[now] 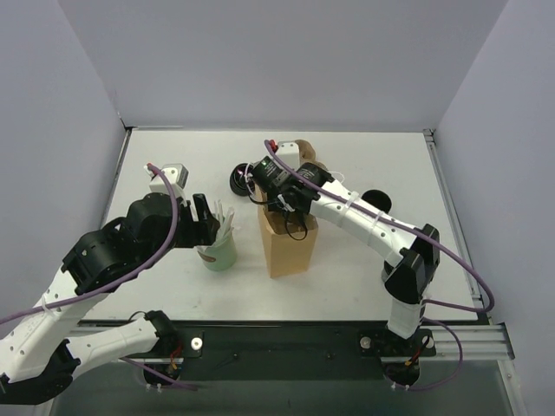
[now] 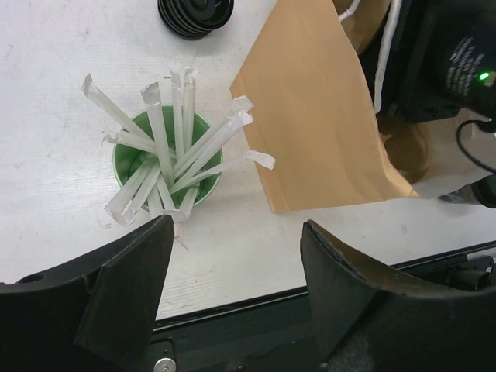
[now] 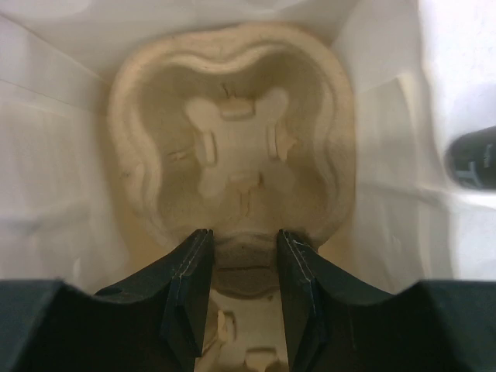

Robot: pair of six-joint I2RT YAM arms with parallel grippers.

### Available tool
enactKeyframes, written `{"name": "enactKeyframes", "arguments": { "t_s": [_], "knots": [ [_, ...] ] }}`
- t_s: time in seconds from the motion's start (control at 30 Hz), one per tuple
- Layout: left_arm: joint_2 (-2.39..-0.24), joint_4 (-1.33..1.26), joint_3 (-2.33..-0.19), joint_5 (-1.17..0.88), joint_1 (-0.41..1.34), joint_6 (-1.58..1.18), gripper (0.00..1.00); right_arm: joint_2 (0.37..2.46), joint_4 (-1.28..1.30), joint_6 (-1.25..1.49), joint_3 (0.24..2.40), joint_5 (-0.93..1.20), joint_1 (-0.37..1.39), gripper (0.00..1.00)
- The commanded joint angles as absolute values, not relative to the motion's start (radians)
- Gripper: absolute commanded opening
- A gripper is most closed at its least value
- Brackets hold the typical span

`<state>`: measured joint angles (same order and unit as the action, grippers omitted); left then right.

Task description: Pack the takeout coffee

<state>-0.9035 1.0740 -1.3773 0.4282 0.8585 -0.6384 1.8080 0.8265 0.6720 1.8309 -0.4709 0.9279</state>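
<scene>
While I'm on the top view, a stack of black lids sits upper centre, up-left of the paper bag (image 1: pixel 290 251) and outside it. The left gripper (image 1: pixel 208 224) hangs by the green cup (image 1: pixel 219 253).
Left wrist: jaws spread, nothing between them. Straws (image 2: pixel 174 147) are in the cup ahead, black lids at the top edge.
Right wrist: the right gripper (image 3: pixel 242 271) is inside the bag, pinching the pulp cup carrier (image 3: pixel 232 139).

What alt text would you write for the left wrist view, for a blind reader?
A green cup full of paper-wrapped white straws stands on a table, beyond the left tool's open black fingers. A brown paper bag stands beside it; a round black object sits at the top edge.
</scene>
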Motion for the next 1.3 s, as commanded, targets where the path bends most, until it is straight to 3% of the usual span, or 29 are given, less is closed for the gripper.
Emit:
{"name": "enactKeyframes", "arguments": {
  "t_s": [0.0, 0.57, 0.73, 0.83, 0.87, 0.93, 1.07, 1.27],
  "knots": [
    [-0.891, 1.083, -1.391, 0.460, 0.861, -0.629, 0.77, 1.782, 0.773, 0.653, 1.730, -0.413, 0.917, 0.28],
    [-0.894, 1.124, -1.373, 0.479, 0.854, -0.670, 0.76, 1.773, 0.583, 0.664, 1.487, -0.368, 0.891, 0.33],
    [-0.888, 1.120, -1.374, 0.503, 0.854, -0.666, 0.76, 1.799, 0.554, 0.660, 1.485, -0.396, 0.891, 0.46],
    [-0.891, 1.127, -1.397, 0.508, 0.853, -0.663, 0.77, 1.792, 0.554, 0.660, 1.493, -0.410, 0.891, 0.61],
    [-0.896, 1.131, -1.405, 0.509, 0.853, -0.660, 0.77, 1.784, 0.555, 0.658, 1.493, -0.414, 0.891, 0.71],
    [-0.899, 1.132, -1.426, 0.517, 0.853, -0.647, 0.77, 1.755, 0.557, 0.654, 1.496, -0.420, 0.891, 0.78],
    [-0.900, 1.118, -1.436, 0.529, 0.851, -0.632, 0.77, 1.703, 0.609, 0.650, 1.538, -0.408, 0.893, 0.79],
    [-0.907, 1.092, -1.471, 0.541, 0.853, -0.589, 0.77, 1.661, 0.718, 0.652, 1.684, -0.348, 0.893, 0.72]
  ]
}}
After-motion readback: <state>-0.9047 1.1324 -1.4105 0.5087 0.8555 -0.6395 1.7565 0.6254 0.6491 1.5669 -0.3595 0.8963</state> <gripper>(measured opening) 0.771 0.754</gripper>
